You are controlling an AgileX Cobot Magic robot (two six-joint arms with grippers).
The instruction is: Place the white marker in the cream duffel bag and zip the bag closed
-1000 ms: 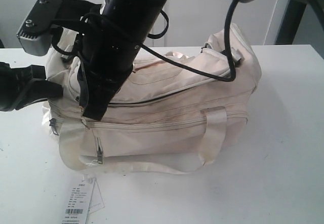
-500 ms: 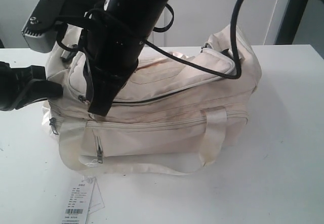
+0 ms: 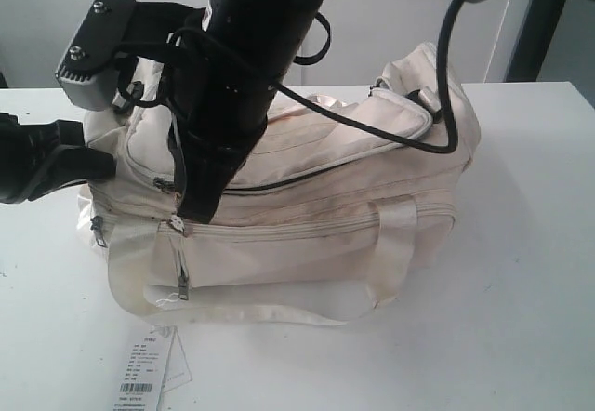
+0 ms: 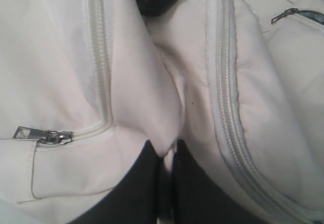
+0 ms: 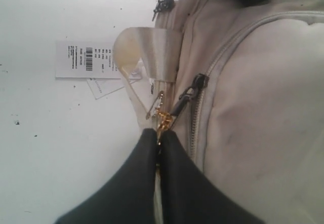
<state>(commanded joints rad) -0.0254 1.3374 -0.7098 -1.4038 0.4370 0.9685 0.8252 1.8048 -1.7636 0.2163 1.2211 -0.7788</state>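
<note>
Cream duffel bag [image 3: 353, 206]: zipper pull [image 5: 163, 116] pinched by right end effector [image 5: 158, 133].

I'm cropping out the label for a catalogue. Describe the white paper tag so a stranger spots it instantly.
Find the large cream fabric duffel bag on the white table. On the tabletop just before its front left corner in the exterior view lies a flat white rectangular paper tag. Unlike the plainer tag tucked under it, it bears small print and a barcode.

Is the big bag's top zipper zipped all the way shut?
Not fully. A thin dark slit shows along the cream duffel bag beyond the right gripper, which pinches a gold pull.
</note>
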